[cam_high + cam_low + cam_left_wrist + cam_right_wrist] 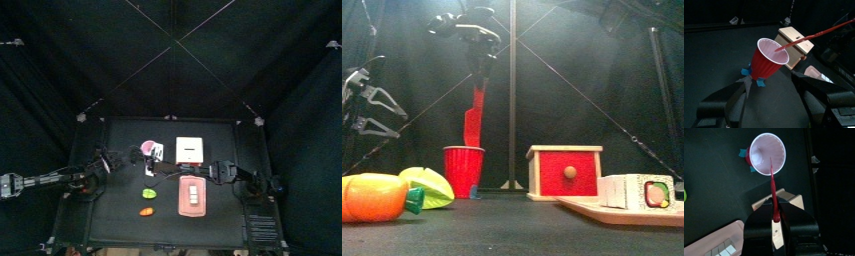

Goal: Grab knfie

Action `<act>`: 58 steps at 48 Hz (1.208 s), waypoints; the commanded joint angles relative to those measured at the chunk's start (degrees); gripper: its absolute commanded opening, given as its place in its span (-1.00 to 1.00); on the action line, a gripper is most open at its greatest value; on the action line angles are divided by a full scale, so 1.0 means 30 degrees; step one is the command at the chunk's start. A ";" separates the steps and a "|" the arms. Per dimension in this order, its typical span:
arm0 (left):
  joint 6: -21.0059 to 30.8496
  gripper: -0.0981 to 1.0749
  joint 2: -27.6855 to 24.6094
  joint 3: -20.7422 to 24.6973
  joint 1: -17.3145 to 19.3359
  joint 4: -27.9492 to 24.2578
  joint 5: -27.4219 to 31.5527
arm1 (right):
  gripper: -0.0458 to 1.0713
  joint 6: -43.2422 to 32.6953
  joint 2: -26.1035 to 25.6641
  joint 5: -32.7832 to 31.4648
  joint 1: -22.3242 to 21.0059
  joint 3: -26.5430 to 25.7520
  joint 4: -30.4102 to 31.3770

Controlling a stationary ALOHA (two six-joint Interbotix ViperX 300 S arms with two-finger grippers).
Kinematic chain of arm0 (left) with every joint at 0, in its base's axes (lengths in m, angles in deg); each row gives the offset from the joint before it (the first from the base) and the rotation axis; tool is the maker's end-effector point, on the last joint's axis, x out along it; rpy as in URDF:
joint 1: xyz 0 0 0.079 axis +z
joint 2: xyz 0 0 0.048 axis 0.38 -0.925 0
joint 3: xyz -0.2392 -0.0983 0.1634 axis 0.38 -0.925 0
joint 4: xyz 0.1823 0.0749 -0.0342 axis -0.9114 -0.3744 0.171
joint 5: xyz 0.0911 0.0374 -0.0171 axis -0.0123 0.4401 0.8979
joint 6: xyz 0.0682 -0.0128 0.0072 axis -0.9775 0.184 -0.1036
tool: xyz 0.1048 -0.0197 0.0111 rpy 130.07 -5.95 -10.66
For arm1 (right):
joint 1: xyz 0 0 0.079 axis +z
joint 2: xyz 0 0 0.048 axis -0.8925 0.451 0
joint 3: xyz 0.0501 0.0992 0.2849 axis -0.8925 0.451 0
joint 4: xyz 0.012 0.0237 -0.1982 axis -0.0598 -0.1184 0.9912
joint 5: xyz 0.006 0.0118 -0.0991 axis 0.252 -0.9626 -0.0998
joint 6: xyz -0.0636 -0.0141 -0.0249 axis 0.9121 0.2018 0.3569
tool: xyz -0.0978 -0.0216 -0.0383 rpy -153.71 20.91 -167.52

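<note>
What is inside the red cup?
The knife, held by the right gripper, hangs over the red cup, its tip about at the rim. The inside wall looks pale and bare. The very bottom is dim, so I cannot be sure nothing's there.

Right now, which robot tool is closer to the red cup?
Right. The right tool hangs above the red cup, holding the knife over it. The left tool rests open, off to the side.

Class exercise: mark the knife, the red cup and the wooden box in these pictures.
knife [474,112]: front view, middle of the red blade.
red cup [464,168]: front view, middle of its side wall.
wooden box [551,172]: front view, red front panel beside the knob.
</note>
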State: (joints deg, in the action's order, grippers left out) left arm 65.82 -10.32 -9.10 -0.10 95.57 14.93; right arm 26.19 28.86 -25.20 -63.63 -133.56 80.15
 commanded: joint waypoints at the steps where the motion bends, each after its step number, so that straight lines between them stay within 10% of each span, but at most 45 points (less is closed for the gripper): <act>1: 0.0000 0.82 -0.0088 0.0234 0.0059 -0.0029 -0.0059 | -0.41 -0.0088 -0.1992 -0.0088 0.0352 -0.0234 0.0234; 14: 0.0000 0.82 -0.0088 0.0205 0.0059 -0.0029 -0.0059 | -0.41 -0.0410 -0.4570 -0.0879 0.1260 0.0967 0.0498; 33: 0.0029 0.82 -0.0117 0.0205 0.0117 0.0176 0.0410 | -0.52 -0.1904 -1.0400 -0.2402 0.3164 0.8408 0.1904; 58: 0.0000 0.82 -0.0088 0.0234 0.0146 0.0264 0.0674 | -0.53 -0.4658 -1.2920 -0.1143 0.4102 1.4326 0.1816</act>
State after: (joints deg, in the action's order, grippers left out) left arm 65.82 -10.32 -9.28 0.08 96.45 17.22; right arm 13.79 -6.65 -29.60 -52.47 -91.81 84.90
